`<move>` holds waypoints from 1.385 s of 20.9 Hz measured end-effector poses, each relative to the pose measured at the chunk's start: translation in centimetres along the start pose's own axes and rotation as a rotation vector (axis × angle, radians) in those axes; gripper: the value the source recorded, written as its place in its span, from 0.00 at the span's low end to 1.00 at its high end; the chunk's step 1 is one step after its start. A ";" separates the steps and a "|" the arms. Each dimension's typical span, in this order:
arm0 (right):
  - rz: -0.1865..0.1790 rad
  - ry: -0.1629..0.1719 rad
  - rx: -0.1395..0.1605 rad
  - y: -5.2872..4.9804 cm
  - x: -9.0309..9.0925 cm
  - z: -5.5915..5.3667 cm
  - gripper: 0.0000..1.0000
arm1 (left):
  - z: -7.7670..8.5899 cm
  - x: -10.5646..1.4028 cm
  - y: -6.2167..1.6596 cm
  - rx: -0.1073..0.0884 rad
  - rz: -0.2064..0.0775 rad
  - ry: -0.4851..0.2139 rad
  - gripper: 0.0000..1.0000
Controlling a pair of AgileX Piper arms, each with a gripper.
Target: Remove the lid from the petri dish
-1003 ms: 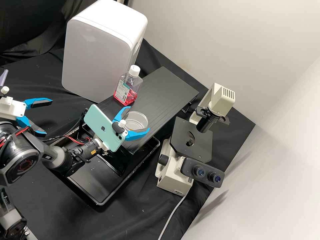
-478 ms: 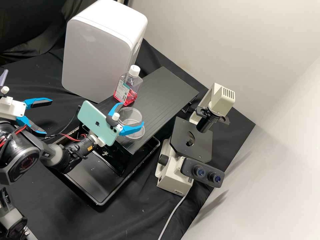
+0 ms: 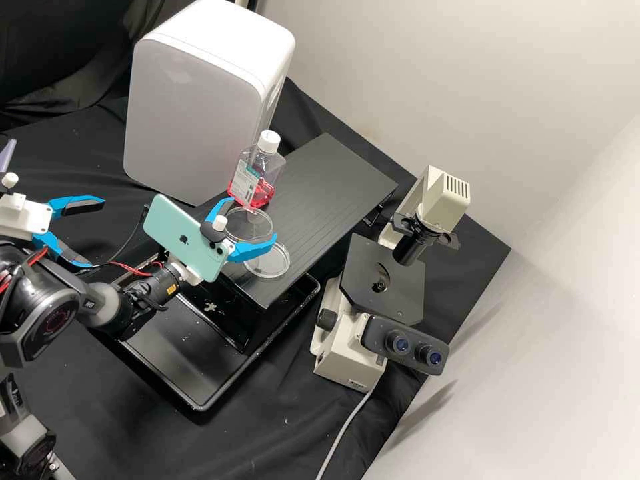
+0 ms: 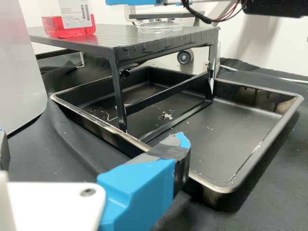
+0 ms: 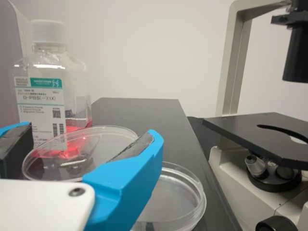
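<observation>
1. Black cloth-covered bench (image 3: 80,133), with big white rounded box (image 3: 200,93) at the back.
2. Black ribbed raised platform (image 3: 320,180) standing in shallow black tray (image 3: 180,360).
3. Left gripper (image 3: 93,232) spread wide, empty, well apart from the platform.
4. Right gripper (image 3: 240,230) clamped on clear round plastic lid (image 3: 253,222), held above the platform.
5. Clear round dish base (image 3: 270,261) resting on platform, uncovered, just below lid.
</observation>
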 end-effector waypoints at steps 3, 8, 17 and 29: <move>-0.005 -0.001 0.003 -0.2 0.0 0.0 0.00 | 0.0 0.0 0.00 0.000 0.000 0.000 1.00; -0.013 0.005 0.016 -0.7 -0.1 -0.5 0.00 | 0.0 0.0 0.00 0.000 0.000 0.000 1.00; -0.024 -0.009 0.014 -1.1 0.0 -0.3 0.00 | 0.0 0.0 0.00 0.000 0.000 0.000 1.00; -0.050 -0.013 0.023 -2.2 0.0 -0.6 0.00 | 0.0 0.0 0.00 0.000 0.000 0.000 1.00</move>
